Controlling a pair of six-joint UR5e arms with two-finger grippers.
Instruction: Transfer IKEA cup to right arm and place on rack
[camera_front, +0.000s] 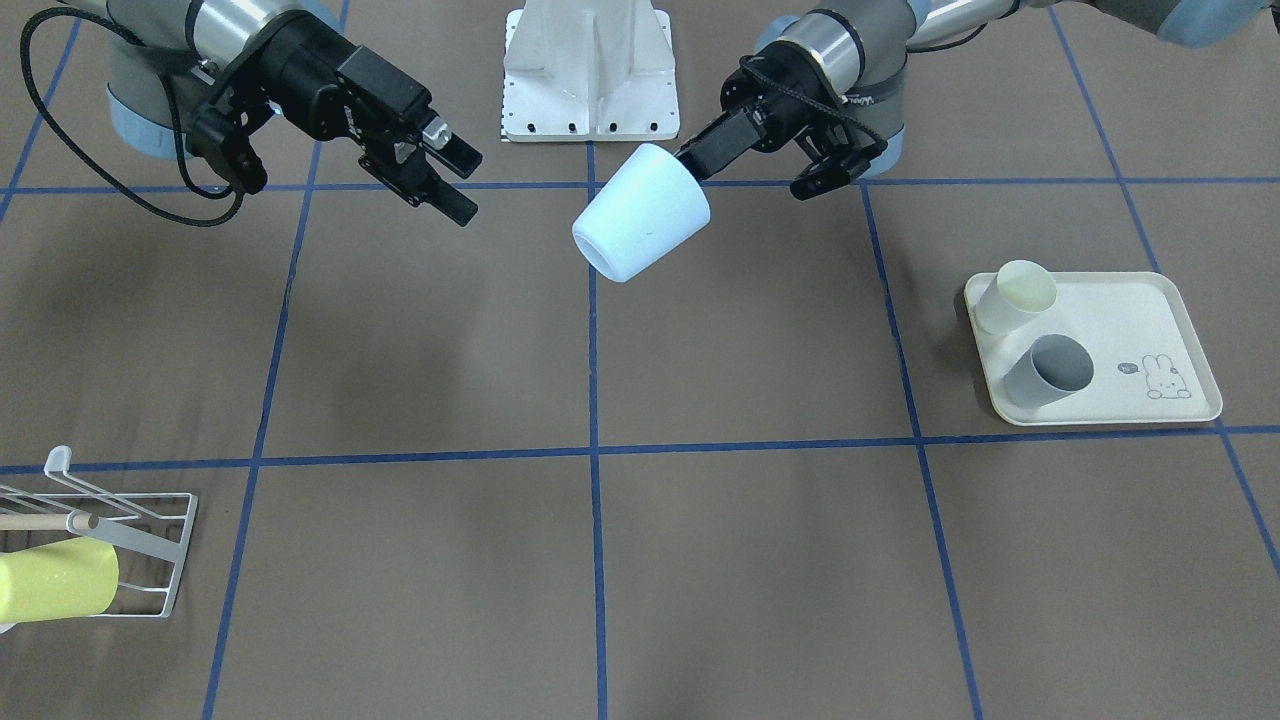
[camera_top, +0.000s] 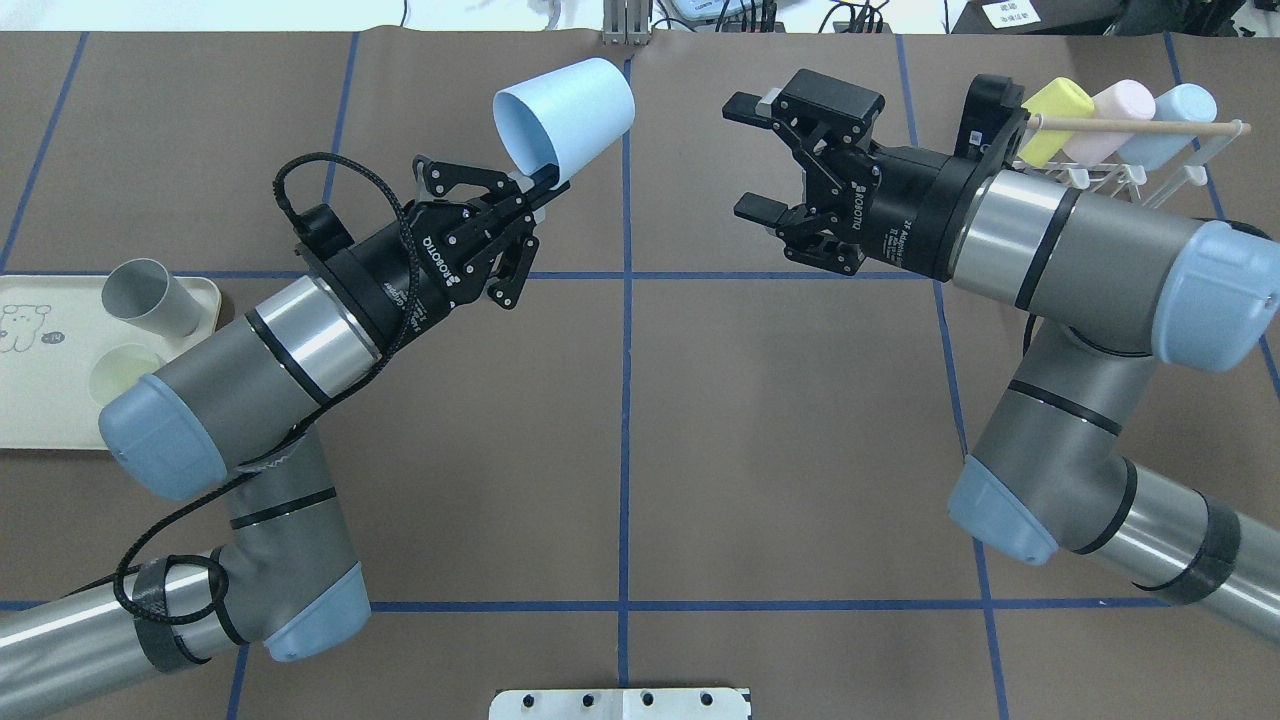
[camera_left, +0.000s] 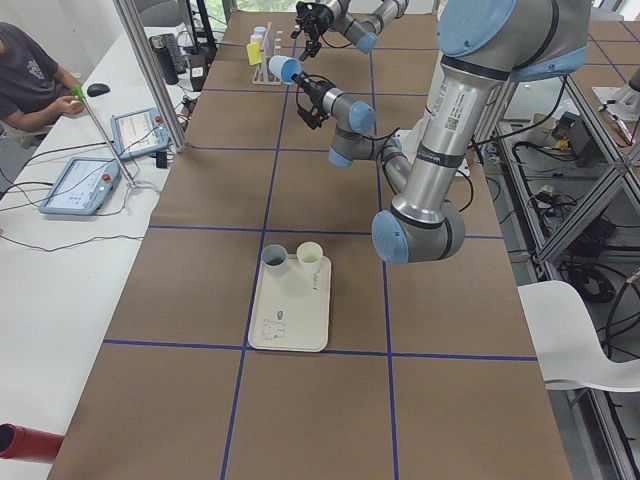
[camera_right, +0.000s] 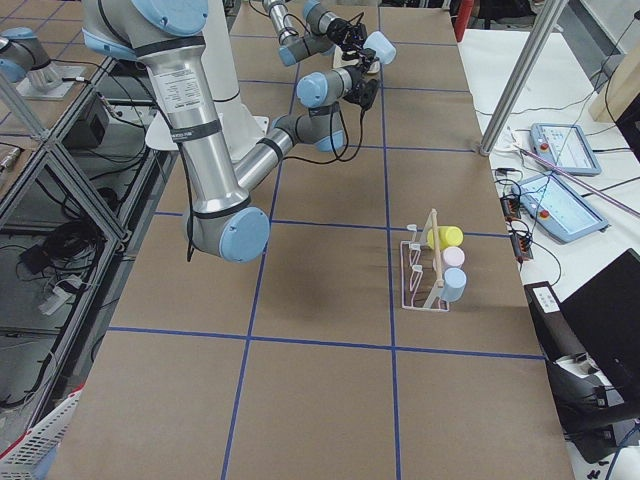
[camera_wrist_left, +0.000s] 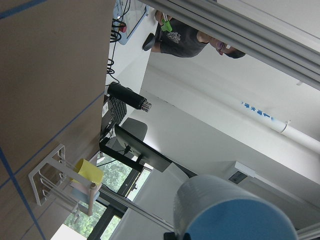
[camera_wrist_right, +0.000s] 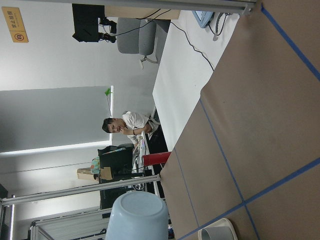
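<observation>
cup (camera_top: 565, 110) mid-table, aloft | rack (camera_top: 1115, 178) at right end | tray (camera_front: 1140, 320) at left end

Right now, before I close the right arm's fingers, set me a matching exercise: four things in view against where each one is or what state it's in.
Things:
1. light blue plastic cup
2. grey plastic cup
3. yellow plastic cup
4. right arm's fingers

Places or states:
A. on the white wire rack
B. open, holding nothing
C. pinched at the rim by the left arm's fingers, off the table
D. on the cream rabbit-print tray

Pairs: 1-C, 2-D, 3-A, 4-B
</observation>
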